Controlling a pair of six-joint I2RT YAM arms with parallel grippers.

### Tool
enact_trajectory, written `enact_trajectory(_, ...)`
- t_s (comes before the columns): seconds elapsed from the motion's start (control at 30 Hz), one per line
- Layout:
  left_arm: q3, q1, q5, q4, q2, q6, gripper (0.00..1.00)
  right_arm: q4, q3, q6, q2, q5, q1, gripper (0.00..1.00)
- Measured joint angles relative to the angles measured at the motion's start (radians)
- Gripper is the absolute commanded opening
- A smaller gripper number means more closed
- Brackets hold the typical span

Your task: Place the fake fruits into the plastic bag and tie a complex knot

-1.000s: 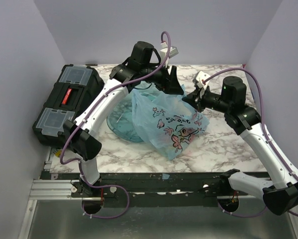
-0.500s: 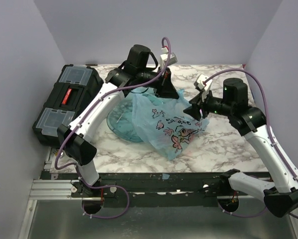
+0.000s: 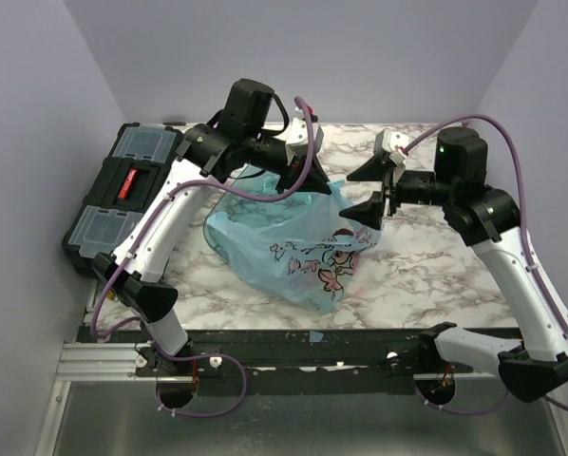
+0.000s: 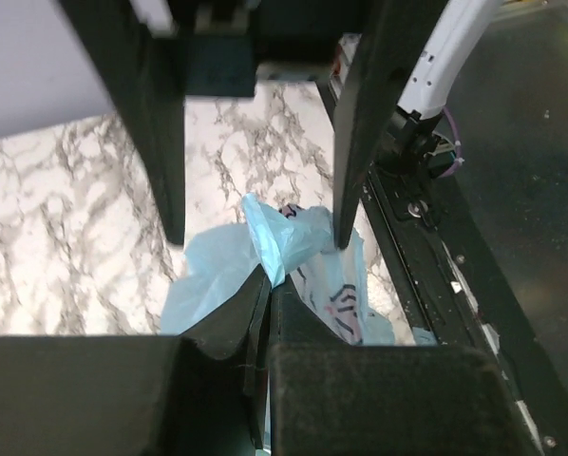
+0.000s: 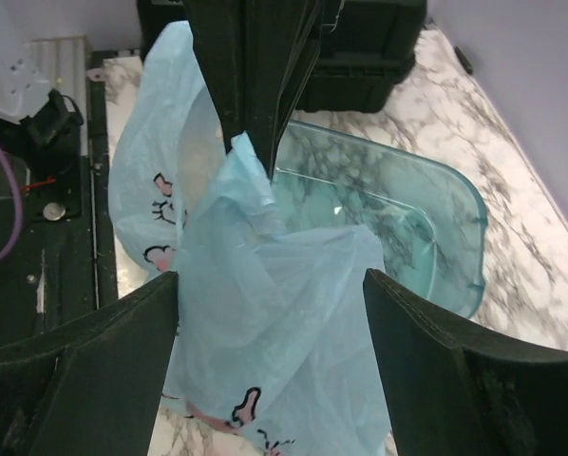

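The light-blue plastic bag (image 3: 298,242) with pink cartoon print lies on the marble table, its upper edge pulled up into a peak. My left gripper (image 3: 310,179) is shut on that peak of the bag (image 4: 279,242), the film pinched between its jaws (image 4: 268,285). My right gripper (image 3: 373,190) stands open just right of the peak. In the right wrist view the bag (image 5: 265,313) hangs between the spread fingers of the right gripper (image 5: 270,280), apart from both. The fake fruits are hidden by the bag's folds. No knot shows.
A clear teal tray (image 5: 426,218) sits behind the bag, mostly covered by it in the top view. A black toolbox (image 3: 123,195) stands at the table's left edge. The black rail (image 3: 312,347) runs along the near edge.
The left gripper shut on the bag's top edge and pulled it up and left. The right gripper opened, let go of the bag and backed off. The bag slid left over the tray.
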Motion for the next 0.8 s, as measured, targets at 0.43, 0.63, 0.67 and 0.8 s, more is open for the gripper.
enact_trajectory(0.43,0.099,0.0,0.144,-0.029,0.051,0.114,0.0,0.431,-0.175,0.147,0.169,-0.241,0.005,0.69)
enact_trajectory(0.63,0.043,0.029,0.163,0.241,0.059,-0.13,0.0,0.645,-0.283,0.322,0.193,-0.262,0.036,0.34)
enact_trajectory(0.67,0.018,0.043,0.17,0.322,0.06,-0.212,0.0,0.664,-0.297,0.342,0.188,-0.257,0.04,0.21)
enact_trajectory(0.8,0.005,0.095,0.184,0.559,0.103,-0.454,0.0,0.668,-0.325,0.407,0.152,-0.164,0.045,0.01)
